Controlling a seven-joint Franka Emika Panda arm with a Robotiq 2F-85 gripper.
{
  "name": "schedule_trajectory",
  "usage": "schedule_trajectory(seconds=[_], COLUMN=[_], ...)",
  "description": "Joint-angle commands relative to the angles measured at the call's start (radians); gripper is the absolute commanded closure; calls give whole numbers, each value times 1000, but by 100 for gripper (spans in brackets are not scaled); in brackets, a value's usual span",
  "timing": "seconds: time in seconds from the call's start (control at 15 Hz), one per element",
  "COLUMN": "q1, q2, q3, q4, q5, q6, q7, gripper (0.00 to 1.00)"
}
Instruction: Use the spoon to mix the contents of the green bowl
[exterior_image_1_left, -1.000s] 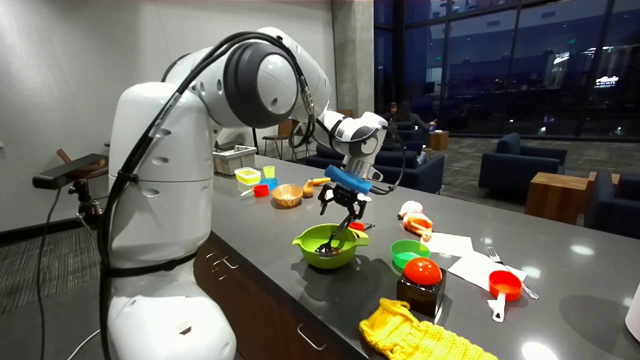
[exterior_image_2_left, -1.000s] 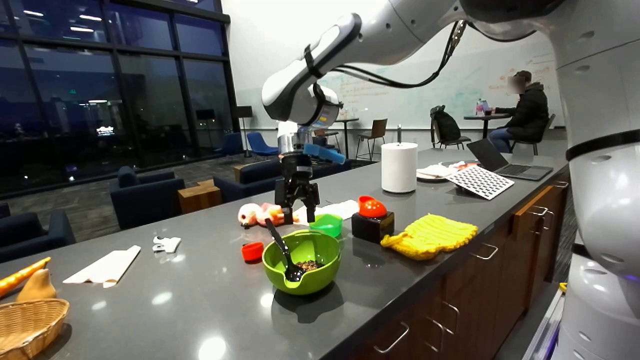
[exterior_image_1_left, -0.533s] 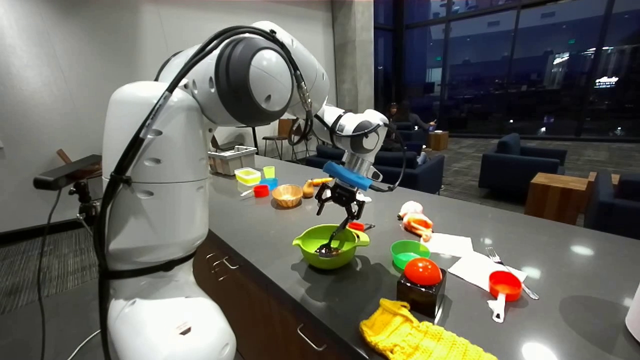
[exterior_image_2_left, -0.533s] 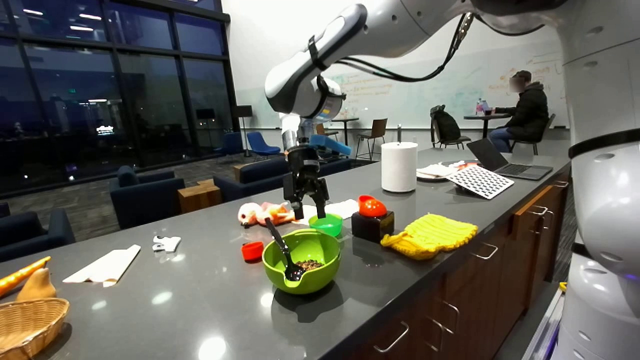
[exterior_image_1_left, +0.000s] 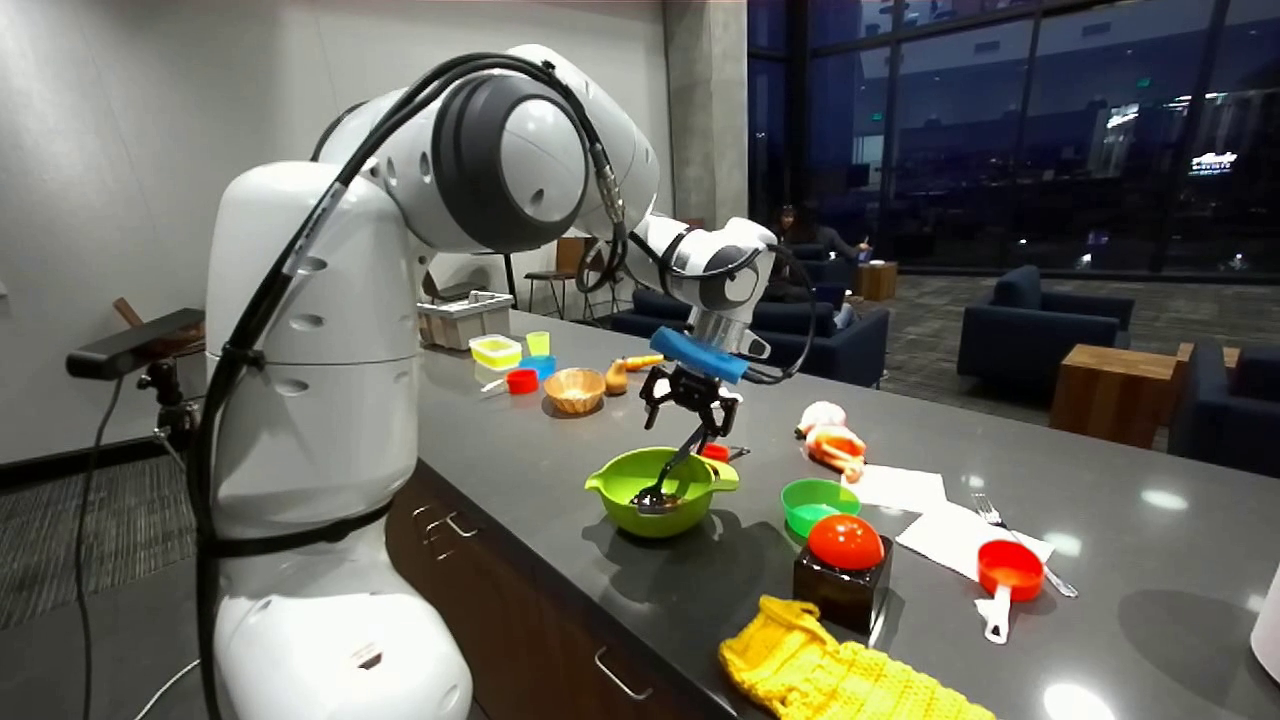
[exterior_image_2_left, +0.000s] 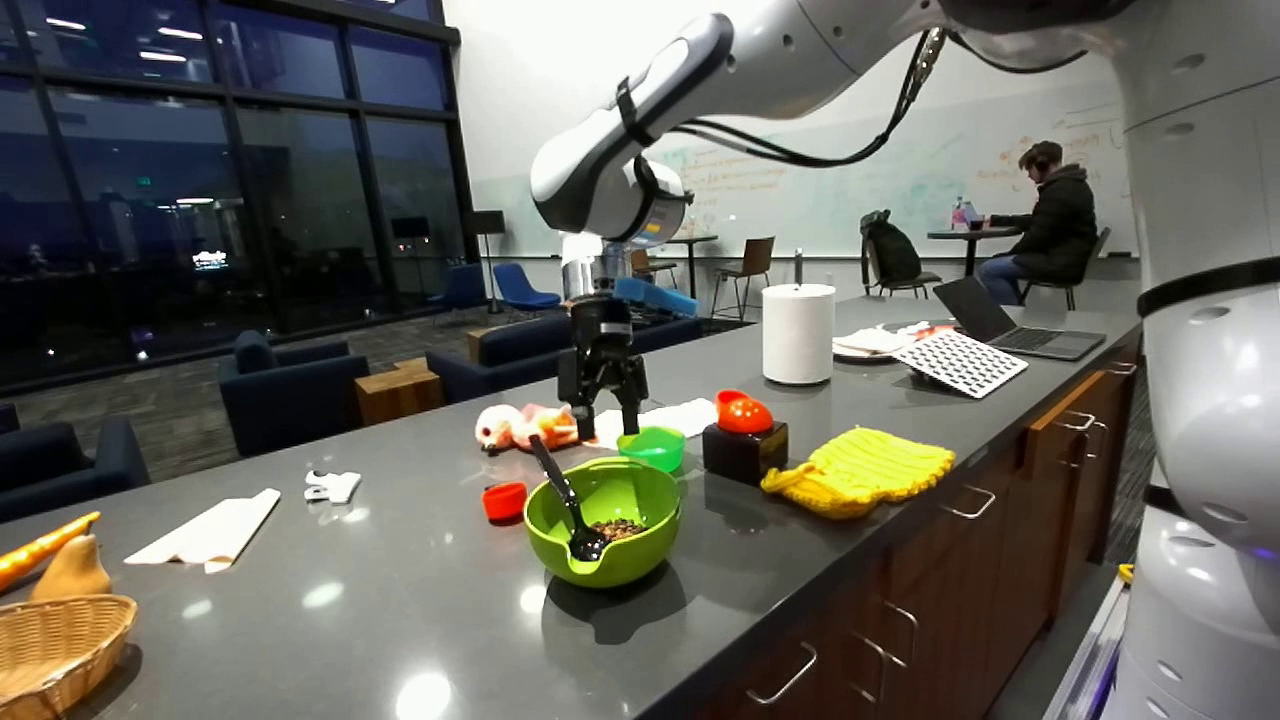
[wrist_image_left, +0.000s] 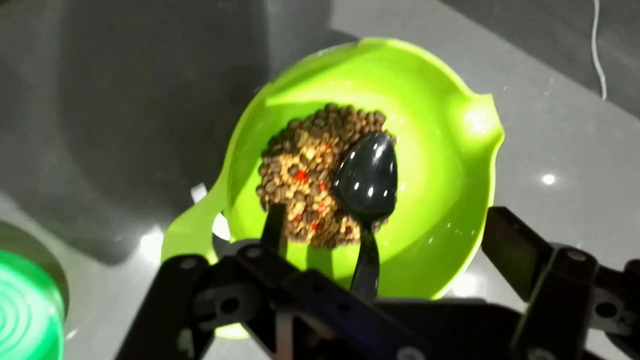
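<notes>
Grey counter (exterior_image_2_left: 380, 600) | green bowl (exterior_image_2_left: 625, 568) near drawer-side edge | spoon (exterior_image_2_left: 567, 500) slants up away from that edge | gripper (exterior_image_2_left: 607, 425) above, spread, empty

No text can be read with certainty: in an exterior view, orange handwriting (exterior_image_2_left: 735, 180) on the wide, white, wall-mounted whiteboard (exterior_image_2_left: 800, 215) is too faint to make out. In both exterior views, a glowing white sign (exterior_image_1_left: 1213, 162) in the tall, dark-framed glass window (exterior_image_1_left: 960, 170) is too blurred to spell. A small dark marking (exterior_image_1_left: 368, 657) on the glossy white, rounded robot base (exterior_image_1_left: 340, 620) is too tiny to decipher.
</notes>
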Motion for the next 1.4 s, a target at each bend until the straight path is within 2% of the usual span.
schedule_trajectory(seconds=[0.0,0.2,0.4,0.67,0.73,0.93,1.13,1.27,1.33], q1=[25,50,90,175,208,387,550,621,631], q2=[6,39,78,121,127,143,157,155,150], q3=[4,20,27,-28,-66,-280,-473,-541,-532], q4=[-50,-80,-115,-185,-194,-208,-208,-211,-216], q5=[-14,-10,-52,-222,-281,-445,-551,-576,-553], q6=[268,533,794,1108,1146,1215,1211,1182,1160], q7=[15,52,139,325,382,590,770,848,868], gripper=[0,0,0,0,0,0,0,0,0])
